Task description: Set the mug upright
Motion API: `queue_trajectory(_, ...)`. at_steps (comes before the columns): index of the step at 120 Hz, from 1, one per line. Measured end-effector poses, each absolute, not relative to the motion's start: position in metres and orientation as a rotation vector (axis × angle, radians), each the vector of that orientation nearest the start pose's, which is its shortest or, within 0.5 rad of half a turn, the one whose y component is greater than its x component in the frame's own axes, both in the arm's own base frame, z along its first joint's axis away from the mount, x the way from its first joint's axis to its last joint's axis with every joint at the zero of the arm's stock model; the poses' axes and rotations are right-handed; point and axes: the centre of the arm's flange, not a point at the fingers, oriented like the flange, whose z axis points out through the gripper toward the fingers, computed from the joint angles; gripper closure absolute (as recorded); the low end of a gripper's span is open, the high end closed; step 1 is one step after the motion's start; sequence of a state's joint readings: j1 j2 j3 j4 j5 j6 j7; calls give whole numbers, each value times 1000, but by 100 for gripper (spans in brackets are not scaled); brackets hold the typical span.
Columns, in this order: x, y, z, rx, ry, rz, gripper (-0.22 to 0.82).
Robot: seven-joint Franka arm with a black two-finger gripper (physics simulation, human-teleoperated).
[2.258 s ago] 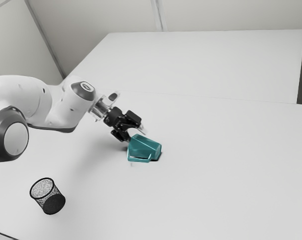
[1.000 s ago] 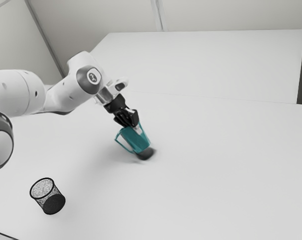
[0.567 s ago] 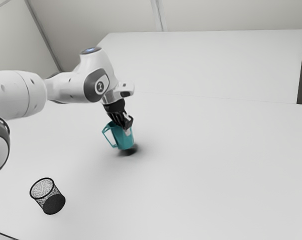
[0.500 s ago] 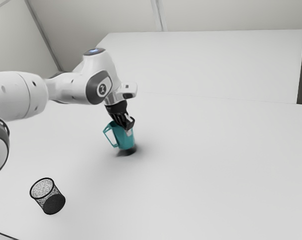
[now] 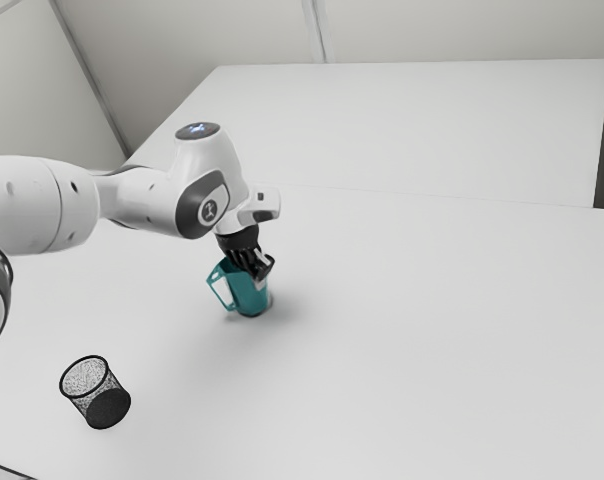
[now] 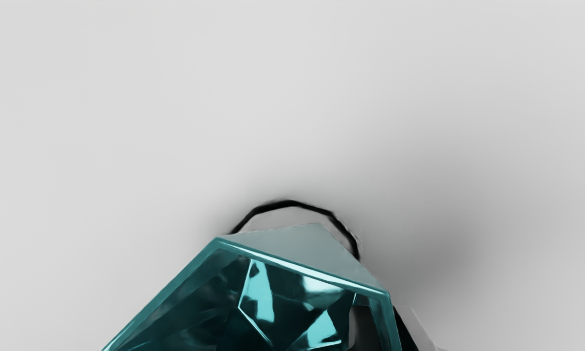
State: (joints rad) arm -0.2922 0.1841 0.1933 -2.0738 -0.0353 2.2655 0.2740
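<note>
Half inside the mug point(image 5: 247, 292), half outside, pinching its wall point(image 6: 388, 317) in the gripper point(image 5: 260, 271) from above, with long axis near vertical, rim point(image 6: 302, 266) up.

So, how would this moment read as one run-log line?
mug: roughly upright | gripper: shut on mug's wall | mesh cup: apart from both

- The white arm point(image 5: 132, 197) reaches in from the exterior view's left, roughly level.
- At the wrist point(image 5: 207, 190) it bends downward.
- The black gripper point(image 5: 260, 274) points down, tilted slightly toward the exterior view's right.
- Its two fingers point(image 6: 363, 327) stand close together, clamped.
</note>
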Motion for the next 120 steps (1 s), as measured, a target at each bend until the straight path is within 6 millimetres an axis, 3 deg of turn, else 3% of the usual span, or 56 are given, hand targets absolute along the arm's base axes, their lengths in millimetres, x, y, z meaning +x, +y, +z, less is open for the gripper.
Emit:
queue_trajectory(20, 575, -61, 347, -3079, 537, -33, 35)
queue_trajectory(39, 579, -69, 367, -3048, 569, -86, 17)
queue_trajectory(64, 582, -69, 431, -3035, 563, -213, 6)
queue_trajectory(83, 593, -69, 505, -2993, 539, -278, 3)
queue_trajectory(105, 594, -66, 571, -2956, 492, -286, 1)
queue_trajectory(120, 586, -62, 603, -2947, 459, -276, 1)
